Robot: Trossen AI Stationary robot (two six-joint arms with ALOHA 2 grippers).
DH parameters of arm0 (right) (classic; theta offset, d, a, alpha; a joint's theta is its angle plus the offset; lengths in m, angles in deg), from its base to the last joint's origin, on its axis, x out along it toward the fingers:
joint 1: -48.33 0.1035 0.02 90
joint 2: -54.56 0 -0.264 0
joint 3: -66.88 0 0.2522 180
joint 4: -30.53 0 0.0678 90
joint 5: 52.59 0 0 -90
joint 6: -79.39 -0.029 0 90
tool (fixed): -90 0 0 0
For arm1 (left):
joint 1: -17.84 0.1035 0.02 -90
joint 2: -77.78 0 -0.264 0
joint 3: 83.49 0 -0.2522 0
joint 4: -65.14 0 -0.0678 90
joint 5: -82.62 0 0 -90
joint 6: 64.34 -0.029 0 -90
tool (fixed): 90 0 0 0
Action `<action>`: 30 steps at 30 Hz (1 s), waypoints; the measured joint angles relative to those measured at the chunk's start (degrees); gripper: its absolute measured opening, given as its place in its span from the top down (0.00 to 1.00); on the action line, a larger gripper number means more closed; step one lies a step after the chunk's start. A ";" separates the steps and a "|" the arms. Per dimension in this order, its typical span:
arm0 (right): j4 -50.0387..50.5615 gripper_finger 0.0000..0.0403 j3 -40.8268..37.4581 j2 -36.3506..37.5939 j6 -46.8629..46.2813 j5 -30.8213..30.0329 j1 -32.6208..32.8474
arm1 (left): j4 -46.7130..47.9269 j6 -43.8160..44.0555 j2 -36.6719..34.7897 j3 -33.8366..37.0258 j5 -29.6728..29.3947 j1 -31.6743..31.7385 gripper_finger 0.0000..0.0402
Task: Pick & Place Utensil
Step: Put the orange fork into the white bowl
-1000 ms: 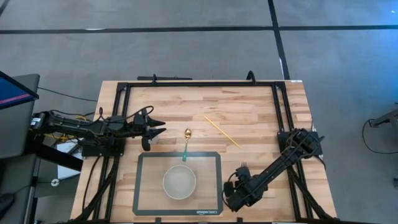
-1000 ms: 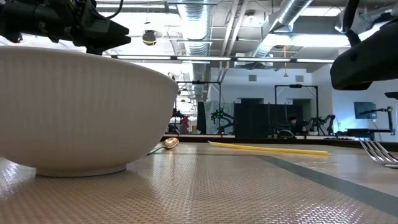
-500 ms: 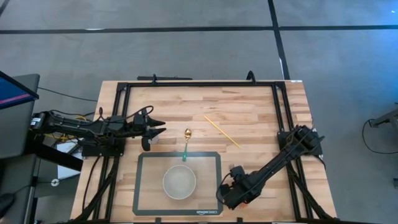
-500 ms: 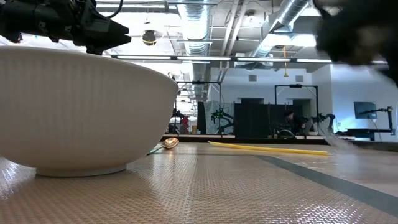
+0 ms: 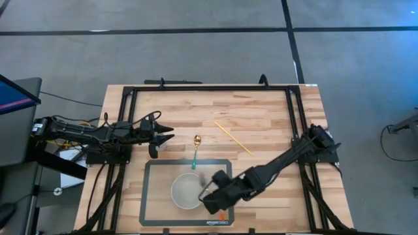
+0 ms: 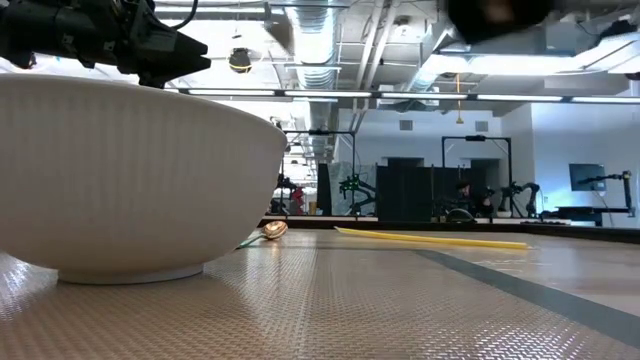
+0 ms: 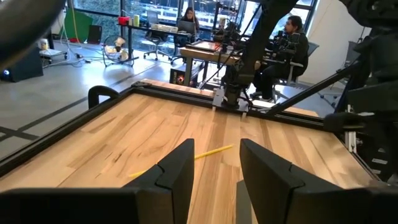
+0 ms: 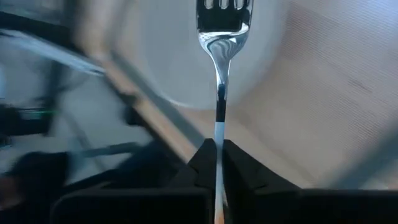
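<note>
Right tool (image 8: 219, 163) clenched on a fork (image 8: 221, 74), gripping the handle, tines pointing fwd toward the white bowl (image 5: 188, 190). From above, right tool (image 5: 210, 192) sits over the dark-framed mat (image 5: 151, 196), at the bowl's right edge; can't tell if fork touches the bowl. Bowl sits on the mat near the front of the wooden surface (image 5: 261, 117). Gold spoon w/ green handle (image 5: 195, 150) lies just behind the mat, handle tip at the mat's back edge. Yellow chopstick (image 5: 234, 138) lies diagonally, right of the spoon, apart from it. Left tool (image 5: 166, 135) hovers at the surface's left side, fingers (image 7: 171, 171) parted, nothing between them.
</note>
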 joint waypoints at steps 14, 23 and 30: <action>-12.12 0.99 -0.23 -1.76 -2.56 10.06 -5.76 | 0.05 0.00 0.02 0.00 0.02 0.02 0.67; -18.86 0.98 -0.28 -7.65 -4.35 14.83 -5.66 | 0.31 0.00 0.77 0.08 0.35 0.02 0.67; -19.51 0.98 -0.11 -9.27 -6.43 21.06 -7.84 | 0.30 -0.04 1.14 0.04 0.76 -0.07 0.67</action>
